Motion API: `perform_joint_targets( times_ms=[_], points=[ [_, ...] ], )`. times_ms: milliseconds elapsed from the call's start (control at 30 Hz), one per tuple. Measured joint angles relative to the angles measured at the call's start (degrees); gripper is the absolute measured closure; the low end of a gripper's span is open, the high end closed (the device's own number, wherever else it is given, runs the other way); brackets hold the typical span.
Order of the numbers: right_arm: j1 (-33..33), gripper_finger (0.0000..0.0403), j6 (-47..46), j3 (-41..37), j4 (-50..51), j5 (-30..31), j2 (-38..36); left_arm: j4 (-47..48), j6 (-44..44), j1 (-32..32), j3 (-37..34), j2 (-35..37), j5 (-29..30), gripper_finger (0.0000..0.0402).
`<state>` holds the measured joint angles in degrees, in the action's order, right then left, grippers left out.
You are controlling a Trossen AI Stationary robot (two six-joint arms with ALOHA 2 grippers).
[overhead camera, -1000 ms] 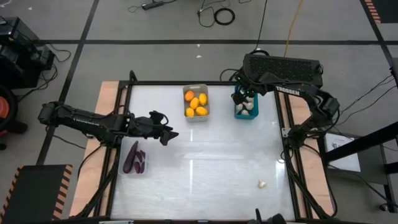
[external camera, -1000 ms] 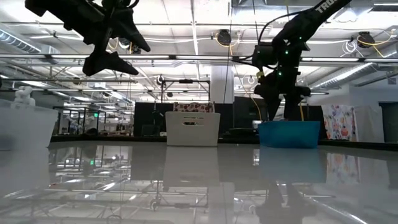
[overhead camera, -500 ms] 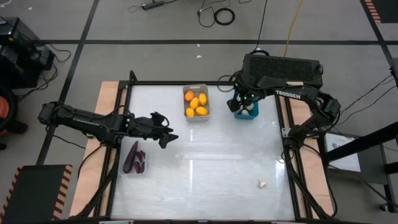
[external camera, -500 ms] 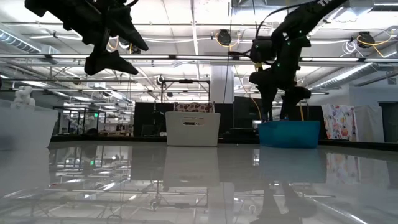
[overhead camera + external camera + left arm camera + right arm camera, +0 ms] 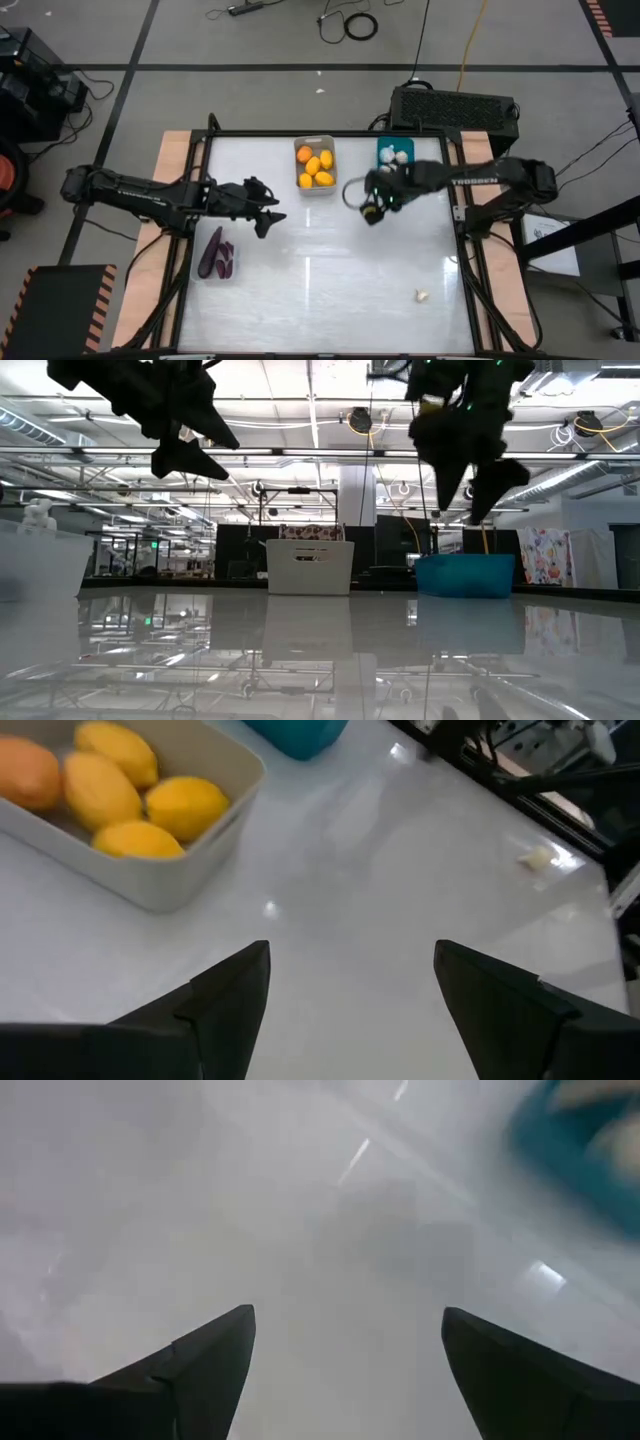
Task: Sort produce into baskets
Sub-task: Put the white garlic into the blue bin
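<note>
My left gripper (image 5: 268, 215) hangs open and empty above the table's left part, near the clear bin (image 5: 215, 254) that holds dark purple eggplants (image 5: 210, 252). My right gripper (image 5: 366, 202) is open and empty above the table's middle, in front of the teal basket (image 5: 395, 153), which holds whitish garlic bulbs (image 5: 398, 156). The light grey basket (image 5: 315, 166) at the far edge holds yellow and orange fruits (image 5: 120, 795). One garlic bulb (image 5: 422, 296) lies alone on the table at the near right; it also shows in the left wrist view (image 5: 538, 858).
A big black vented box (image 5: 455, 107) stands behind the table's far right edge. Wooden side boards and a dark frame (image 5: 462, 215) run along both table sides. White tabletop lies open between the baskets and the near edge.
My right gripper has left the teal basket and swung toward the table's left and near side, out over the table's middle, still open and empty. The garlic bulbs in the teal basket now show uncovered.
</note>
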<state>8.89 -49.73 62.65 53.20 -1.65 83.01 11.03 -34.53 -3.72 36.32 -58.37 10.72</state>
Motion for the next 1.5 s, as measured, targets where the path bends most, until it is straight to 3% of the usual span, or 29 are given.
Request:
perform_joint_targets(
  times_ms=[200,533,800,900,1100,1500],
  points=[
    [-14.3,0.009,-13.6,0.0,2.8,0.0,-0.1,-0.2,5.0,3.1,0.0,0.0,0.0,0.0114],
    [-36.7,0.009,-47.7,0.0,3.3,3.6,1.0,-0.3,6.9,8.2,0.0,0.0,-1.9,0.0114],
    [-48.6,0.009,-64.7,0.0,5.4,4.3,5.6,-1.7,6.5,9.0,0.0,0.0,-3.5,0.0114],
    [-50.9,0.009,-67.1,0.0,6.2,3.8,7.2,-2.6,6.4,9.0,0.0,0.0,-3.8,0.0114],
    [-54.1,0.009,-65.1,0.0,6.6,-2.9,11.8,-3.1,6.3,9.0,0.1,0.0,-4.7,0.0114],
    [-54.8,0.0098,-57.2,-0.1,3.6,-3.8,19.4,-3.2,5.0,9.0,0.1,0.0,-4.7,0.0114]
  ],
)
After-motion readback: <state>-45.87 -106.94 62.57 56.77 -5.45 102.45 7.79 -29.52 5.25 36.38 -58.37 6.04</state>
